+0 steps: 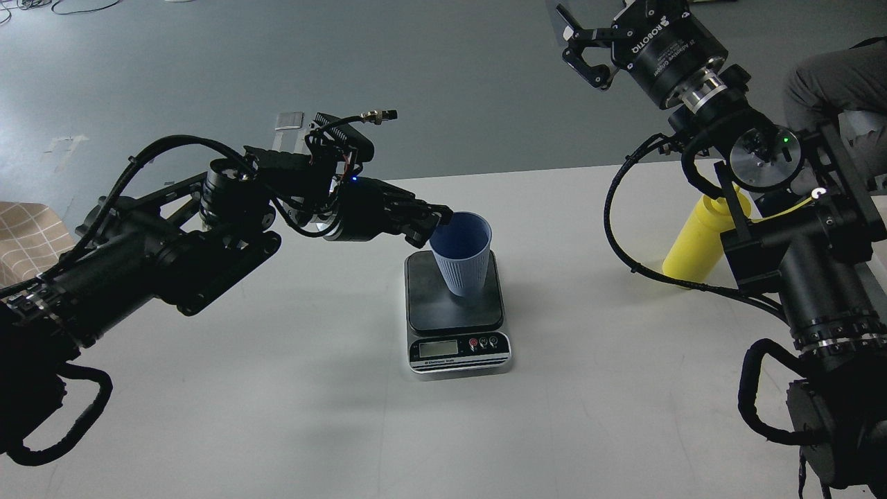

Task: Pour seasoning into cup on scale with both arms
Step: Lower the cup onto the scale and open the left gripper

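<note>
The light blue ribbed cup (461,253) stands on the dark platform of the scale (454,305) at the table's middle, leaning slightly. My left gripper (438,222) reaches in from the left and is shut on the cup's left rim. The yellow seasoning bottle (700,239) stands on the table at the right, its upper part and nozzle hidden behind my right arm. My right gripper (574,38) is open and empty, raised high above the table's far edge, well away from the bottle.
The scale's silver front with LCD and buttons (459,350) faces me. A person's grey-clad knee (828,80) is at the far right. A beige checked cloth (24,235) lies at the left edge. The white table (277,388) ends just behind the cup.
</note>
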Controlling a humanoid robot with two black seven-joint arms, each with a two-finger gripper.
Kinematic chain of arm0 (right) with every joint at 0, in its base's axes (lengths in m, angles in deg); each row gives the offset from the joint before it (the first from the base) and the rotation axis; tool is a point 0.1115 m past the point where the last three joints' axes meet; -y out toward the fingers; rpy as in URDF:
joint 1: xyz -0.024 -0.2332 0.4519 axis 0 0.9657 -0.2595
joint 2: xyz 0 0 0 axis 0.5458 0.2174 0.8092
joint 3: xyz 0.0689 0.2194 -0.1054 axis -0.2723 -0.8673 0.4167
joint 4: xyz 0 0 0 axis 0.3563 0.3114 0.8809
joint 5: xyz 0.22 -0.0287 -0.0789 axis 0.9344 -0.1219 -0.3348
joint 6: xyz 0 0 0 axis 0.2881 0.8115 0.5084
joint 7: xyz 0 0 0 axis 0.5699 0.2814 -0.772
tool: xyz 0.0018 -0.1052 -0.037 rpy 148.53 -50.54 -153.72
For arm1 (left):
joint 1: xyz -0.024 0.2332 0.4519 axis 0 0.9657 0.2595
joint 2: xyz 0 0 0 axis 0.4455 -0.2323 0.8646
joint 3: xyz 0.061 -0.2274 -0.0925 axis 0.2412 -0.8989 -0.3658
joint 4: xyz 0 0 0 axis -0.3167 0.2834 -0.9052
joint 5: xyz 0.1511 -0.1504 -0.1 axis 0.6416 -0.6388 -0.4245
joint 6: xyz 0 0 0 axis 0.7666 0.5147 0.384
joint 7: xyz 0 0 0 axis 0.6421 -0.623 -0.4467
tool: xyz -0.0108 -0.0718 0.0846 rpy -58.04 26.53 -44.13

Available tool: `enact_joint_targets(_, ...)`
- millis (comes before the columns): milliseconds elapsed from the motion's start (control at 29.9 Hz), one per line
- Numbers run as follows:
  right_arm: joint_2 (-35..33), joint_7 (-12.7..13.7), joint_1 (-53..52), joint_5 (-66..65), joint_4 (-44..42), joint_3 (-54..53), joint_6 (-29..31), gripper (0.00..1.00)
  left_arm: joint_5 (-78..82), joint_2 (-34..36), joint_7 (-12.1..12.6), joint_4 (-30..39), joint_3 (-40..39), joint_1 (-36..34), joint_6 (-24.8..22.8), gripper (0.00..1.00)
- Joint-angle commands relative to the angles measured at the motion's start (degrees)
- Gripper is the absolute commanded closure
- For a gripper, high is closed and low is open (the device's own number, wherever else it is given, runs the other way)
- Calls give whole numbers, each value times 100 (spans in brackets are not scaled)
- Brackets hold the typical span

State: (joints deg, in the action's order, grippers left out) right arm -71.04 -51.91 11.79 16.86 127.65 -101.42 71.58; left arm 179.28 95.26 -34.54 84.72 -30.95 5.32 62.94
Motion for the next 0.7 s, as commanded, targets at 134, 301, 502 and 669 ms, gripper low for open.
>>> enact_joint_targets(134,0,0,-4,1,0,0,0,0,-10,3,0,-46,0,22,10,100)
enact_joint_targets(301,0,0,4,-8,-9,0,0,0,-36,3,0,-46,-1,22,10,80)
enact_joint_targets(502,0,0,13,1,0,0,0,0,-45,3,0,-46,-9,40,10,66)
enact_joint_targets(669,0,0,31,-8,9,0,0,0,-159,12,0,-46,-115,31,10,24)
